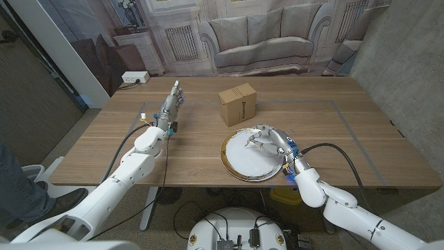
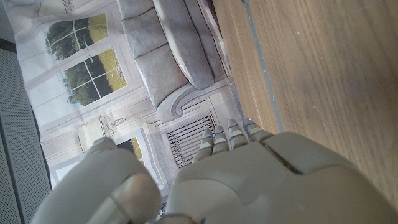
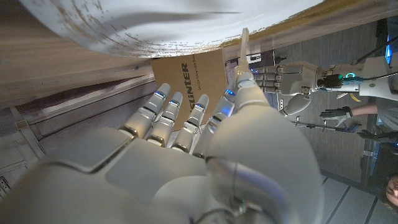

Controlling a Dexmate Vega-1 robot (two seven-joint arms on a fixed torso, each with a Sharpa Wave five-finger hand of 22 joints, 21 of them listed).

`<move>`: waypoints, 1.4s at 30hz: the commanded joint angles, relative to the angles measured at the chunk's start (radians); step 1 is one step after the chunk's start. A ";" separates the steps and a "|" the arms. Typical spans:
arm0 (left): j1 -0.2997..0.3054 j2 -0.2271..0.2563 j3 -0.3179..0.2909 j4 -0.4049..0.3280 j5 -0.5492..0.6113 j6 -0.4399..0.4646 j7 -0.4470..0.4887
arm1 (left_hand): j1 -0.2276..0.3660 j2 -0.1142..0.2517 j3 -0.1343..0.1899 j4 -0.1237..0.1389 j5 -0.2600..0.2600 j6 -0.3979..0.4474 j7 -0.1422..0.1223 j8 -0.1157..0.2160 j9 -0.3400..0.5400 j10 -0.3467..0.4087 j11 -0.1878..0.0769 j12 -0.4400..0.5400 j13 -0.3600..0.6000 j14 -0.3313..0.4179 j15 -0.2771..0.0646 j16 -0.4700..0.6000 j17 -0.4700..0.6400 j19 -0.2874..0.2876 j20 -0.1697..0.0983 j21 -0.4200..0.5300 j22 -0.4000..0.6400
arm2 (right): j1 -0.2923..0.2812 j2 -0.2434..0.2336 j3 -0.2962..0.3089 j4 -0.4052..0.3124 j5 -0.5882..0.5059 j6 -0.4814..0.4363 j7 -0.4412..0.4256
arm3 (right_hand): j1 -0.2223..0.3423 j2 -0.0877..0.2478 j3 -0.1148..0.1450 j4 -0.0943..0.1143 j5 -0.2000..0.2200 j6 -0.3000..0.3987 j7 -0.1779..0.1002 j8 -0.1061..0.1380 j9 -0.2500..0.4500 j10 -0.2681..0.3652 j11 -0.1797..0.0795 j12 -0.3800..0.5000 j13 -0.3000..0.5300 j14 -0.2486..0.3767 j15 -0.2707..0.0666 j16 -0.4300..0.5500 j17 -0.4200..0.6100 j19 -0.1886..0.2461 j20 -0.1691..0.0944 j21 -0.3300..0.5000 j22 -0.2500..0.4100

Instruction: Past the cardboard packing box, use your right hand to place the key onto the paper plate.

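In the lower middle of the head view the right hand point(image 1: 267, 141) hovers over the plate point(image 1: 239, 161), fingers pinching a thin key point(image 3: 244, 46) directly above it, the box point(image 1: 238, 104) just beyond.

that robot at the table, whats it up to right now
The robot's right hand is over the paper plate, just in front of the cardboard box, apparently to set a key down. A thin object pokes up between its fingers in the right wrist view, but it's hard to identify. The left hand holds nothing, fingers straight.
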 commanded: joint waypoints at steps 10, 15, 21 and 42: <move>-0.016 -0.008 0.009 0.014 0.003 0.006 -0.004 | 0.004 0.005 -0.008 0.001 -0.004 0.003 -0.001 -0.004 0.002 0.003 0.000 0.002 0.006 -0.005 0.000 0.000 0.002 -0.012 0.002 -0.001 0.002 | 0.012 -0.012 -0.011 0.006 -0.024 -0.015 -0.002 | 0.007 0.005 -0.002 0.003 -0.001 0.005 0.003 -0.001 0.002 -0.009 0.002 -0.005 0.003 -0.003 -0.088 0.001 0.003 -0.004 -0.052 -0.002 0.002; -0.019 -0.008 0.009 0.017 0.002 0.008 -0.006 | 0.004 0.005 -0.009 0.001 -0.004 0.003 0.000 -0.004 0.002 0.003 -0.001 0.002 0.006 -0.005 0.000 0.000 0.002 -0.012 0.002 -0.001 0.002 | 0.018 -0.013 -0.017 0.010 -0.033 -0.020 -0.001 | 0.006 0.006 -0.002 0.003 -0.002 0.002 0.003 -0.001 0.004 -0.010 0.002 -0.006 0.003 -0.004 -0.087 0.001 0.003 -0.004 -0.051 -0.001 0.002; -0.019 -0.008 0.008 0.020 0.002 0.006 -0.007 | 0.004 0.005 -0.010 0.001 -0.004 0.002 0.000 -0.004 0.002 0.003 -0.001 0.002 0.006 -0.005 0.001 0.000 0.002 -0.012 0.002 0.000 0.002 | 0.023 -0.012 -0.024 0.010 -0.043 -0.028 0.000 | 0.005 0.007 -0.003 0.004 -0.002 -0.001 0.003 -0.002 0.006 -0.012 0.002 -0.006 0.003 -0.003 -0.086 0.002 0.004 -0.005 -0.050 -0.001 0.002; -0.018 -0.007 0.005 0.026 -0.003 0.003 -0.010 | 0.005 0.007 -0.013 0.000 -0.004 0.003 0.000 -0.004 0.002 0.003 0.001 0.002 0.006 -0.005 0.001 0.000 0.002 -0.013 0.003 0.000 0.002 | 0.030 -0.014 -0.037 0.011 -0.052 -0.045 0.002 | 0.003 0.005 -0.005 0.004 -0.004 -0.021 0.003 -0.012 0.005 -0.014 0.003 -0.008 0.004 -0.005 -0.084 0.002 0.004 -0.007 -0.047 -0.001 0.002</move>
